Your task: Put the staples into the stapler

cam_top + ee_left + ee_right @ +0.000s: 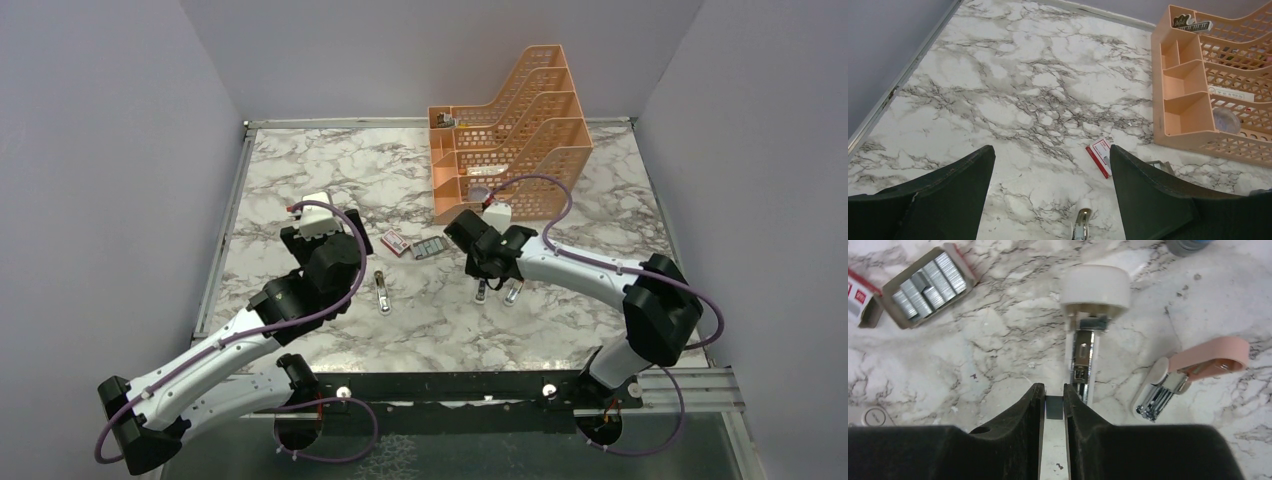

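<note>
staples (928,285), grey metal strips, sit in a grey tray (940,306) ahead-left of the right gripper (1053,388), which pinches a small grey strip (1053,409) behind the open white stapler (1087,335); left gripper (1050,150) gapes open

Orange mesh organizer (512,135) on the marble table (330,180), far side

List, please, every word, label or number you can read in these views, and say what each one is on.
No text here is legible.
red staple box: its white label carries print, too small to read.
orange desk organiser: a white slip inside it shows dark print, too blurred to read.
</note>
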